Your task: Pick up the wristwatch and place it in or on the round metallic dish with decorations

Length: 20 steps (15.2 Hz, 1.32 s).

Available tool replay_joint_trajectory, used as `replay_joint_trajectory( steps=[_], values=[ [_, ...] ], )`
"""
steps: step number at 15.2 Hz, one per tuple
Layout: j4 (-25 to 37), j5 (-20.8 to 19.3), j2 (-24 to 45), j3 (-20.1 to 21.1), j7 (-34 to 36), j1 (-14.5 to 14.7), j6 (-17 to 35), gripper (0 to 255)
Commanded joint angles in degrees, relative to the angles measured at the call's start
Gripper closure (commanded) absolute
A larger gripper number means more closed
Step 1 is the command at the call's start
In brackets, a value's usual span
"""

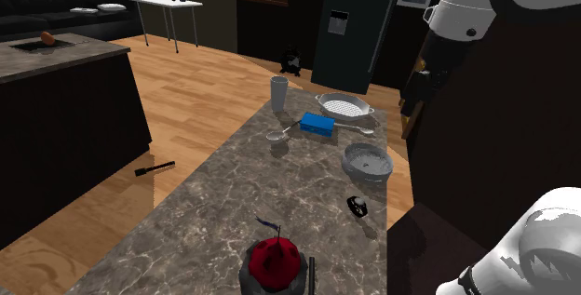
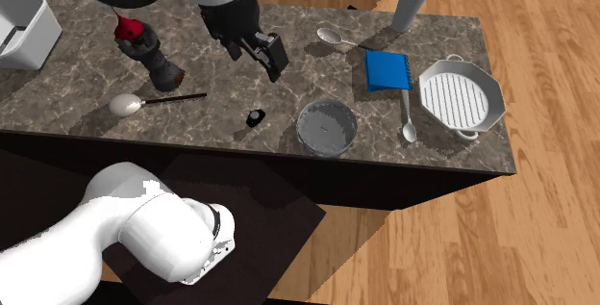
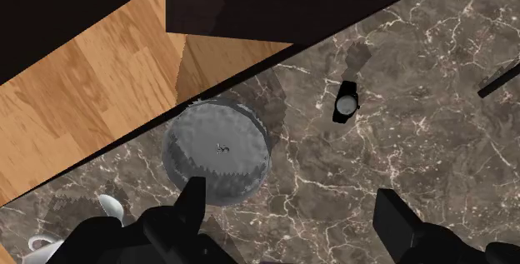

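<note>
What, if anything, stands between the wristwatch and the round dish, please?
Nothing visible does. Only bare countertop lies between the wristwatch and the round grey dish, and the open gripper hovers above them unobstructed.

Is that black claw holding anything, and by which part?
Nothing. The black gripper hangs open over the marbled counter; the small black wristwatch lies apart from it.

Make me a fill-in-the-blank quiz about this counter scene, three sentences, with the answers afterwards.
1. The all-black two-finger gripper has its fingers ____.
2. The small black wristwatch lies nearer the round grey metallic dish than the flat ____ rectangular pad.
3. The tall grey cup stands ____ on the dark veined counter.
Missing words: open, blue, upright.
</note>
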Motion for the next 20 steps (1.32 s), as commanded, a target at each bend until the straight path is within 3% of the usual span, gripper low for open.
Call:
replay_joint_trajectory(
  steps=[1,11,20],
  values=[
    [0.0,0.0,0.0,0.0,0.0,0.0,0.0,0],
    [-18.33,3.2,0.04,3.33,3.39,2.72,18.19,0],
    [-29.47,6.29,10.07,7.66,7.02,5.5,39.26,0]
  ],
)
